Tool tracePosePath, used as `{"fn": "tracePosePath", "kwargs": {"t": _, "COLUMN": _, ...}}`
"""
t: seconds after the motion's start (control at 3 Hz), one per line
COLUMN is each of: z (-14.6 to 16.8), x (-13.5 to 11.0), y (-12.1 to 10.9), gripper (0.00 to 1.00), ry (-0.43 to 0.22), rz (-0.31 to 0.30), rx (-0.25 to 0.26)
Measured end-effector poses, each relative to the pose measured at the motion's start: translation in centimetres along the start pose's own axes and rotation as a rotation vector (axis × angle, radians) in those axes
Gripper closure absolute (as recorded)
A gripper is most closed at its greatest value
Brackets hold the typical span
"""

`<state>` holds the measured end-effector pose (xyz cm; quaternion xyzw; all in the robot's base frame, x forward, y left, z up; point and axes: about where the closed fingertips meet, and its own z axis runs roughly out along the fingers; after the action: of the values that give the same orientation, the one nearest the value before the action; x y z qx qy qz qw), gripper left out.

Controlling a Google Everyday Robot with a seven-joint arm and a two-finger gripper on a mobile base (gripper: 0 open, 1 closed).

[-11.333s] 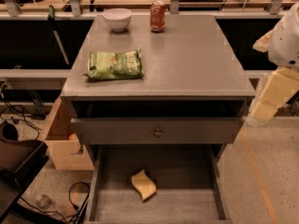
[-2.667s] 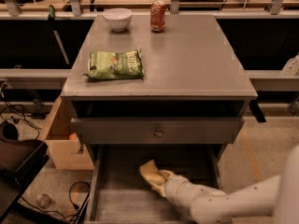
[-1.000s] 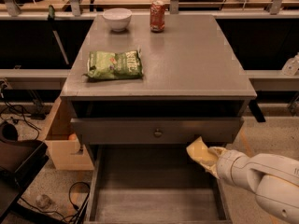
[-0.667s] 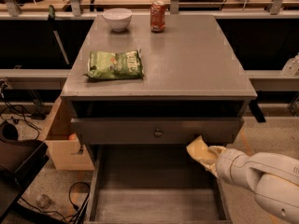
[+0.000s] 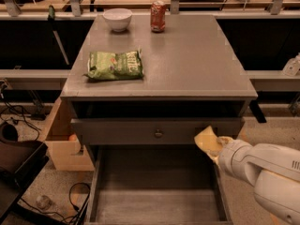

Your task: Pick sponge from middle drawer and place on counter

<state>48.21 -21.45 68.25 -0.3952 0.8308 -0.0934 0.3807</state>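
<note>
The tan-yellow sponge point(image 5: 207, 139) is held in my gripper point(image 5: 216, 146) at the right of the cabinet, in front of the closed drawer front and above the right wall of the open middle drawer point(image 5: 157, 205). The white arm reaches in from the lower right. The drawer's streaky grey floor is bare. The grey counter point(image 5: 187, 60) lies above and behind the sponge.
On the counter lie a green chip bag point(image 5: 114, 65) at the front left, a white bowl point(image 5: 117, 18) and a red can point(image 5: 158, 16) at the back. A wooden box point(image 5: 61, 139) stands on the floor at the left, with cables by it.
The sponge has come out of the drawer: it was lifted from the drawer floor up and to the right. Over the last second it has moved further up and to the right.
</note>
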Motion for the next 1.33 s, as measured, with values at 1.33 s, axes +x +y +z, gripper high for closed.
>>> {"fn": "tracePosePath", "kwargs": {"t": 1.33, "z": -20.4, "x": -18.5, "y": -18.5, "gripper": 1.0, "ry": 0.019, "rz": 0.018, "rx": 0.371}}
